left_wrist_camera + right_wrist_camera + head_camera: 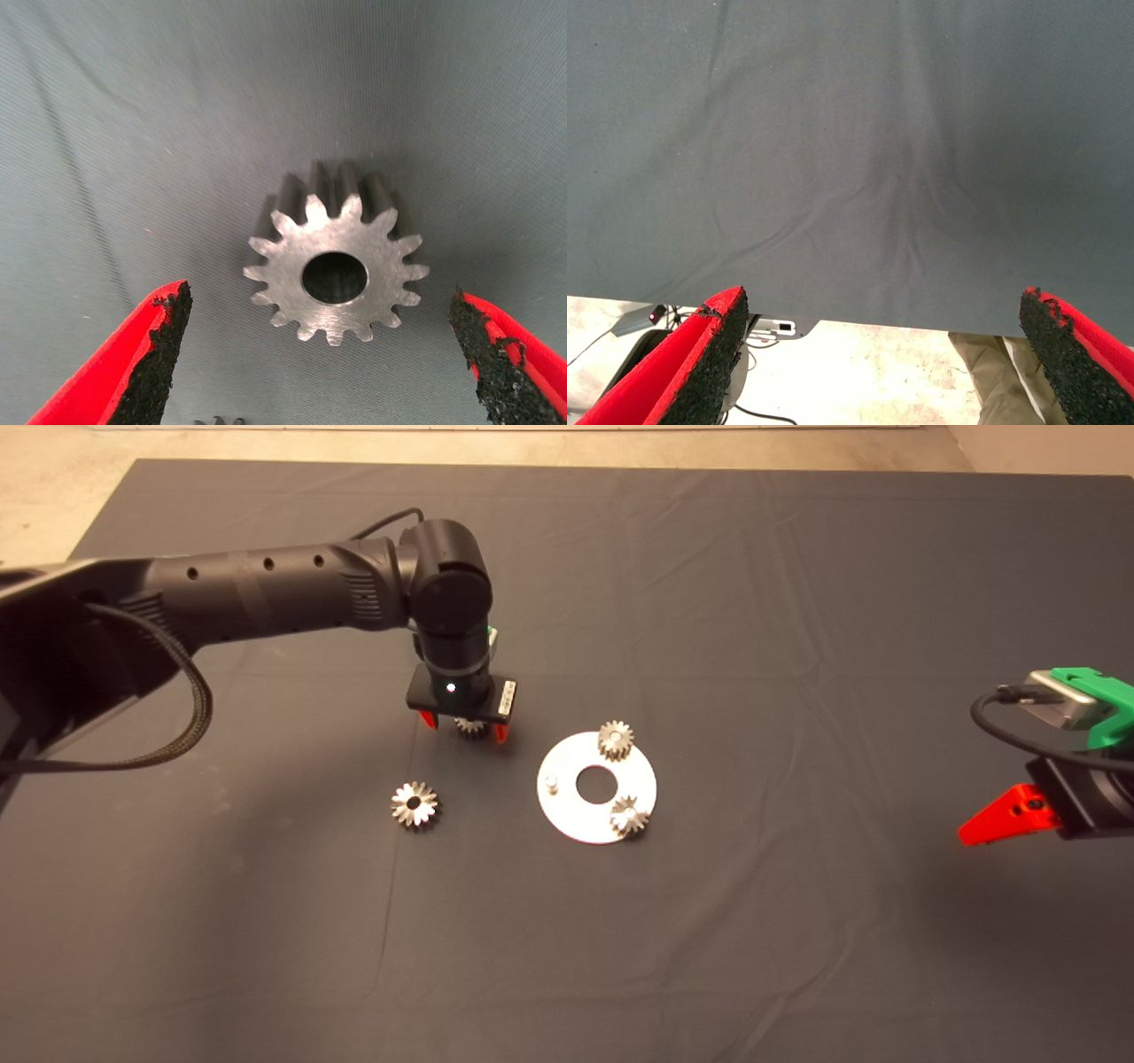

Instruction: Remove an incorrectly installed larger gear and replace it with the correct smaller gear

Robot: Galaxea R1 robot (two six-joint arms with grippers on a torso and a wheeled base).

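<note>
A short-toothed smaller gear (335, 271) lies flat on the mat, and my left gripper (466, 731) hovers over it, open, one finger on each side and neither touching. The head view shows only a sliver of this gear (469, 727) under the wrist. The star-toothed larger gear (415, 805) lies loose on the mat, nearer the front and to the left. A round white plate (576, 815) to the right carries two small gears (615, 740) (628, 816) and a bare peg (550, 783). My right gripper (992, 824) waits open at the right edge.
The white plate has a round hole in its middle (595, 783). In the right wrist view the mat's edge (859, 314) shows, with pale floor, cables and a person's leg (1001, 381) beyond it.
</note>
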